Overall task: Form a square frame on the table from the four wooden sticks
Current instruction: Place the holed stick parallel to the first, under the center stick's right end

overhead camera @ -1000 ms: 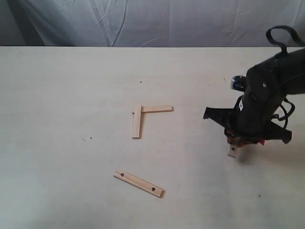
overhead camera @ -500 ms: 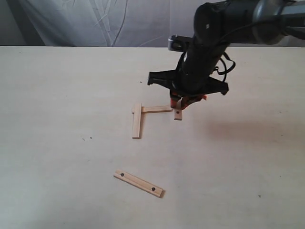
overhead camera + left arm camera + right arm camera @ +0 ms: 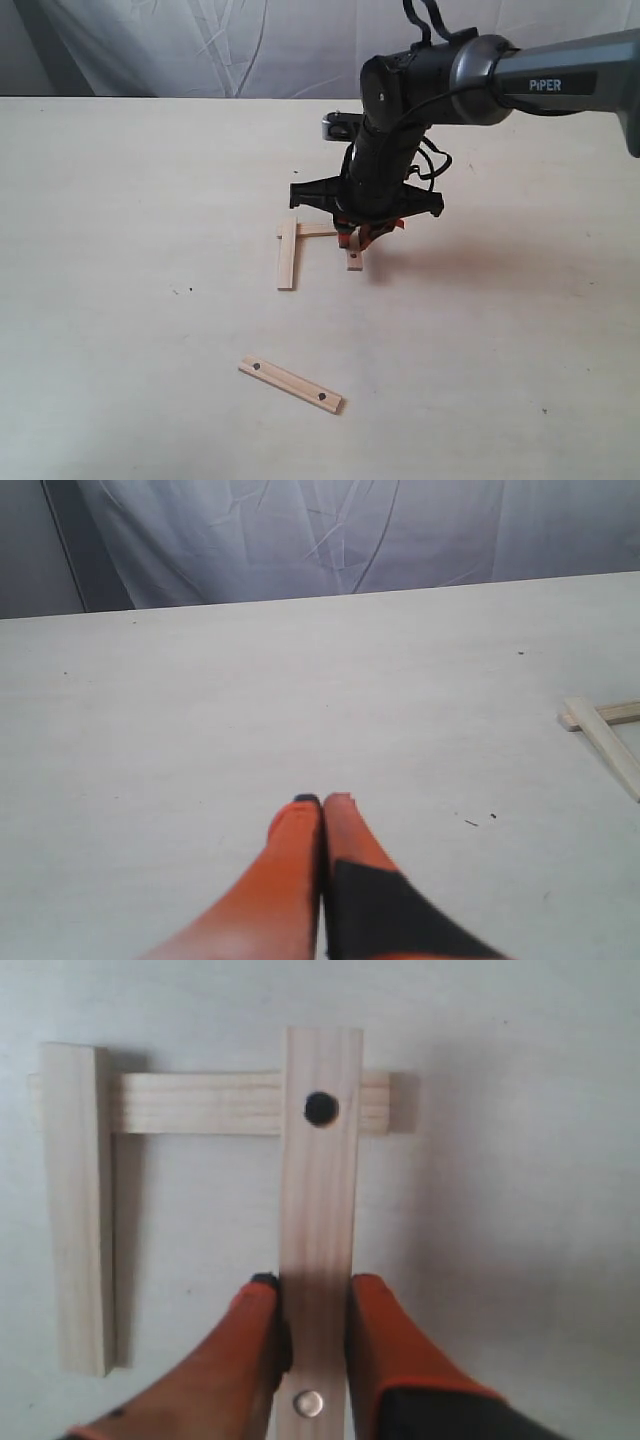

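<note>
Sticks (image 3: 287, 255) sit mid-table (image 3: 120, 200). The right gripper (image 3: 315, 1285) squeezes a holed stick (image 3: 320, 1190), laid straight across one plain stick's (image 3: 200, 1103) end. The left gripper (image 3: 322, 800) is pinched closed, empty. A second holed stick (image 3: 291, 384) lies slanted, alone.

1. Table (image 3: 120, 200): pale cream, faint wood grain, a few tiny dark specks.
2. Gripped stick (image 3: 320, 1210): pale wood with fine lengthwise grain. One dark dot near one end, one light silvery dot near the other.
3. First plain stick (image 3: 288, 255) and second plain stick (image 3: 315, 231): same pale wood, unmarked.
4. Loose stick (image 3: 291, 384): pale tan, a dark dot near each end.
5. Right gripper (image 3: 315, 1300): orange fingers, black further back.
6. Left gripper (image 3: 322, 802): orange fingers, one with a black patch.
7. Right arm (image 3: 400, 110): glossy black. Its long link is grey with white "PiPER" lettering.
8. Backdrop cloth (image 3: 200, 40): whitish grey, creased.
</note>
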